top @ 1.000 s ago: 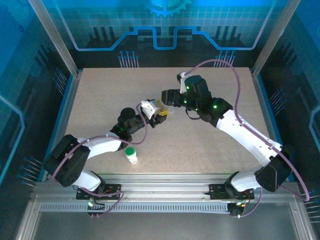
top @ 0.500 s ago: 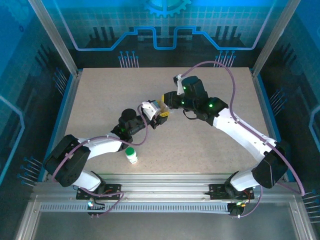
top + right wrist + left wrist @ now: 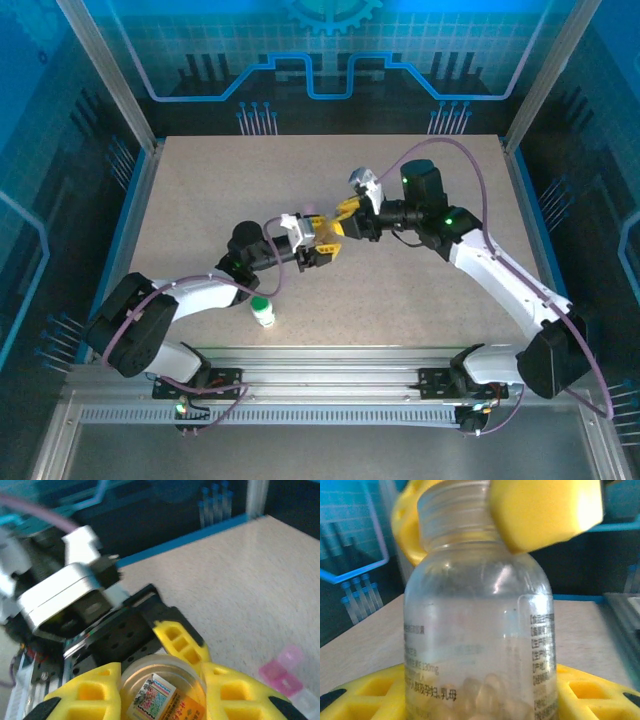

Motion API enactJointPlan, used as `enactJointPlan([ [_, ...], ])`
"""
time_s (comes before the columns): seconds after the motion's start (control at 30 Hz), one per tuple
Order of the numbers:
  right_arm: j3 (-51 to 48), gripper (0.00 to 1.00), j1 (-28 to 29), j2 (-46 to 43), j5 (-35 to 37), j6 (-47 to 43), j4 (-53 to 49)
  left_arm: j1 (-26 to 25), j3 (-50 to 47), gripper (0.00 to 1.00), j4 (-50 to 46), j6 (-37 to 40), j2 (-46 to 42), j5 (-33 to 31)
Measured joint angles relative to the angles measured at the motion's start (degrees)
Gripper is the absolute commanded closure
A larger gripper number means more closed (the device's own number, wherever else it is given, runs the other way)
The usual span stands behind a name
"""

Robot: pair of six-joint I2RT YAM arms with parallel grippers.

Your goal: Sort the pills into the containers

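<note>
Right fingers half-hide cap; bottle base cut off.

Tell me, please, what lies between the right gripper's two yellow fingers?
The cap of the translucent bottle lies there, as the right wrist view shows; the left wrist view shows a finger against it.
</note>
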Motion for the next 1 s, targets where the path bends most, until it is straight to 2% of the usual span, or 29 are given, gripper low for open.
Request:
enactJointPlan([
  [0.1,1.97,0.72,-0.02,-0.26,-4.61,-10.97,-5.77,0.35,0.0,1.0,1.57,-2.16,0.0,6.58],
  [0.2,4.85,0.53,0.02,0.39,-7.1,-19.41,-12.5,0.42,0.0,1.0,2.73,-3.48,0.0,10.43],
  [0.27,6.69,0.44,0.02,1.25,-7.61,-22.95,-16.55,0.46,0.02,1.0,2.97,-4.11,0.0,11.85],
  [0.37,7.87,0.18,-0.2,1.95,-7.54,-25.81,-20.72,0.92,0.04,1.0,2.82,-4.24,0.0,13.31],
  [0.5,7.87,0.05,-0.2,1.77,-6.03,-25.57,-21.97,1.07,0.13,1.0,2.01,-4.2,0.0,14.1],
  [0.63,6.97,0.01,-0.2,-0.74,-3.45,-23.82,-21.7,1.07,0.39,1.0,1.07,-3.78,0.02,13.73],
  [0.73,5.73,0.0,-0.2,-4.35,0.33,-19.58,-19.28,1.07,0.44,1.0,-0.04,-2.73,0.02,9.99],
  [0.83,4.63,0.04,-0.28,-7.93,6.78,-12.13,-15.08,1.07,0.85,1.0,-2.67,-1.05,0.02,3.61],
  [0.9,4.33,0.1,-0.31,-9.46,12.66,-4.81,-11.3,1.05,1.79,1.0,-4.94,-0.5,0.02,-1.7],
  [1.0,4.33,0.13,-0.09,-9.4,21.68,8.02,-6.47,0.61,3.08,1.0,-6.84,0.15,0.02,-9.99],
])
